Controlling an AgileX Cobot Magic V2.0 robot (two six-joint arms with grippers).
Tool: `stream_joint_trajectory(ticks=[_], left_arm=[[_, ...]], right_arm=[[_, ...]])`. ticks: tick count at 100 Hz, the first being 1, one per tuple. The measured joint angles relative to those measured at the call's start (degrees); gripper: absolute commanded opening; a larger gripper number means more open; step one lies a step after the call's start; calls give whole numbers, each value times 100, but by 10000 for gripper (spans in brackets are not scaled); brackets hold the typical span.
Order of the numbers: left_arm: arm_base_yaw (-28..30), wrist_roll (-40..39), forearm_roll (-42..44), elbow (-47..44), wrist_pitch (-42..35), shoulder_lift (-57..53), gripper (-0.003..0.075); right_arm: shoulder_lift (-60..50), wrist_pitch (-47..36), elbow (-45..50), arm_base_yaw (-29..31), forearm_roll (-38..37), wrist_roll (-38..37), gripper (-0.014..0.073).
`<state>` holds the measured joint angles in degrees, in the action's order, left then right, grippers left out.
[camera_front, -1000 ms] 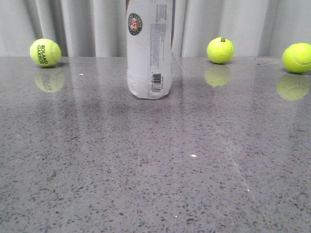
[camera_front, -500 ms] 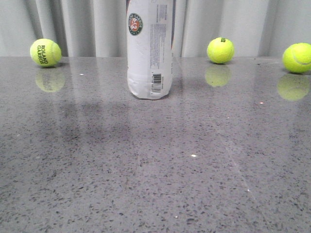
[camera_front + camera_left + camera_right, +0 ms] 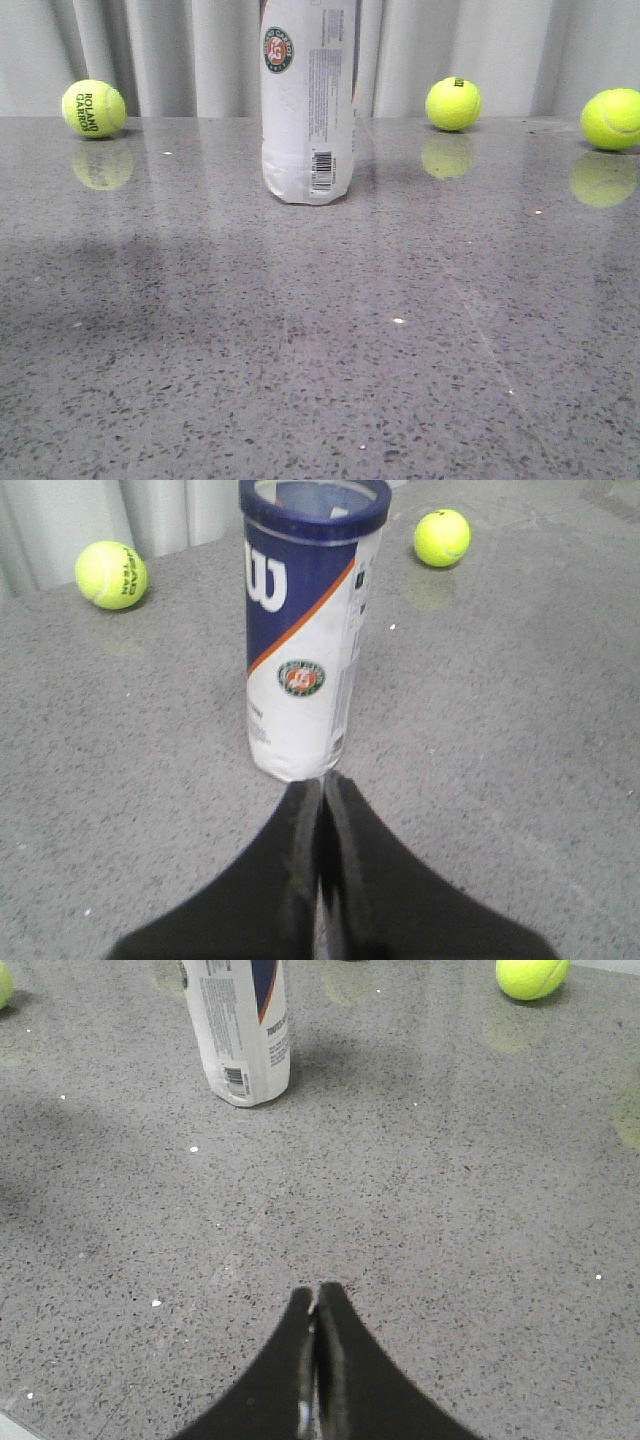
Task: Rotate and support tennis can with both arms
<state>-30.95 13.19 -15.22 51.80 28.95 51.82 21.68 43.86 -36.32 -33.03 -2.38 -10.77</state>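
Tennis can (image 3: pixel 311 630) stands just beyond left tool (image 3: pixel 324 783).

One tennis can (image 3: pixel 307 100) stands on the one grey speckled table (image 3: pixel 320 350). Three yellow-green tennis balls lie on it: one at the far left (image 3: pixel 93 108), one right of the can (image 3: pixel 453 103) and one at the right edge (image 3: pixel 612 119). Two black grippers show, one in each wrist view: the left gripper (image 3: pixel 322 788) and the right gripper (image 3: pixel 315 1298).
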Motion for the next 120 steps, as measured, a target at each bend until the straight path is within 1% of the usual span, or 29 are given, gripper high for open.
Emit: stream_joint_trajectory(ticks=[15, 27, 34, 50, 65, 82, 100, 120], left_arm=[[0, 0, 233, -528, -182, -452, -20], [0, 0, 380, -989, -519, -877, -20], [0, 0, 406, -1286, -870, -1074, -20], [79, 3, 487, -2030, -1999, -1335, -20], [448, 3, 484, -2638, -2774, -1615, -20], [990, 3, 506, -3174, -3296, -2057, -20], [1630, 3, 541, -3777, -3555, -2647, -20], [2316, -448, 821, -4429, -3592, -3337, -20]], right_arm=[[0, 0, 0, 0, 0, 0, -67], [0, 0, 0, 0, 0, 0, -67], [0, 0, 0, 0, 0, 0, -67], [0, 0, 0, 0, 0, 0, -67], [0, 0, 0, 0, 0, 0, -67], [0, 0, 0, 0, 0, 0, -67], [0, 0, 0, 0, 0, 0, -67], [0, 0, 0, 0, 0, 0, -67]])
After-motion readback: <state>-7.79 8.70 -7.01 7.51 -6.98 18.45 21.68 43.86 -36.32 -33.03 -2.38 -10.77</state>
